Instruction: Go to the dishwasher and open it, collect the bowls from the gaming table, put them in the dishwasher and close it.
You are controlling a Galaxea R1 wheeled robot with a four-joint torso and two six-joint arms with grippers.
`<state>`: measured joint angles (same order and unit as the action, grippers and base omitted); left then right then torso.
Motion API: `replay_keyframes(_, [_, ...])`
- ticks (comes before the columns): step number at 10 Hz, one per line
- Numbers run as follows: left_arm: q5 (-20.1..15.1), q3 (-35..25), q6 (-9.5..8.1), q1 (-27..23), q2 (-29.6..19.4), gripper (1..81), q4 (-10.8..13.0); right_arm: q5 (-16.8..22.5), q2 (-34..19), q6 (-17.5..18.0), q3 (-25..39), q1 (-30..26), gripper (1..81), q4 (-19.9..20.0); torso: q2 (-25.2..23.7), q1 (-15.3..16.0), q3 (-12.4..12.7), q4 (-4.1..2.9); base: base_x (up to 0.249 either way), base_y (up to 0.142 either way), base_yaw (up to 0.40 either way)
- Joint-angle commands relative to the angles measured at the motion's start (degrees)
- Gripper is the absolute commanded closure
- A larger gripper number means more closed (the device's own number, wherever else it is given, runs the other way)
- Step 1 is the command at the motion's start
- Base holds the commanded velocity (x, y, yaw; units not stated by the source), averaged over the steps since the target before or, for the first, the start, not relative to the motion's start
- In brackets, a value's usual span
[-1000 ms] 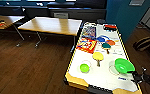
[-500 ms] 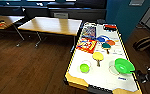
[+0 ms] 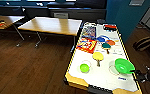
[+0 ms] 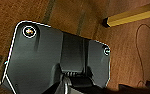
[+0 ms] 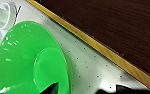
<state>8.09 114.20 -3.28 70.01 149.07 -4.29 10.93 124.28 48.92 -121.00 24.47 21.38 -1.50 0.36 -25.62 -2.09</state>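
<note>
The gaming table (image 3: 101,77) has a white top and a yellow edge and stretches away from me on the right. The wide green bowl (image 3: 124,65) rests on the table's near right part. My right gripper (image 3: 134,72) is open at the bowl's rim. In the right wrist view the same bowl (image 5: 28,62) looms large over the white top, with the gripper (image 5: 55,88) at its rim. The smaller lime bowl (image 3: 84,67) sits on the table near the front left. The dishwasher is out of view. The left wrist view looks down on wooden floor and the table's yellow edge (image 4: 133,16).
A yellow paddle (image 3: 98,56), more coloured paddles (image 3: 106,45) and board game boxes (image 3: 86,45) lie further along the table. Wooden-topped desks (image 3: 51,25) stand to the left on dark wooden floor. A teal wall (image 3: 126,17) rises behind the table.
</note>
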Motion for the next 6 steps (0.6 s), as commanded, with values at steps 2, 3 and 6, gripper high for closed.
replay_keyframes(2, [-3.4,-1.1,-0.24,-1.7,-1.1,1.0,-0.1,1.6,-1.0,-0.1,-0.6,-6.5,1.0,0.4,0.0,0.0,0.0,0.00,0.000,0.000,0.000])
replay_keyframes(3, [-3.4,-1.0,-0.24,-1.7,-1.3,1.0,-0.1,1.5,-0.2,-0.1,-0.7,-6.5,1.0,0.4,0.0,0.0,0.0,0.00,0.000,0.000,0.000])
replay_keyframes(6, [-3.4,-1.0,-0.24,-1.7,-1.3,1.0,-0.2,1.4,0.8,-0.1,-0.5,-6.7,1.0,0.4,0.0,0.0,0.0,0.00,0.000,0.000,0.000])
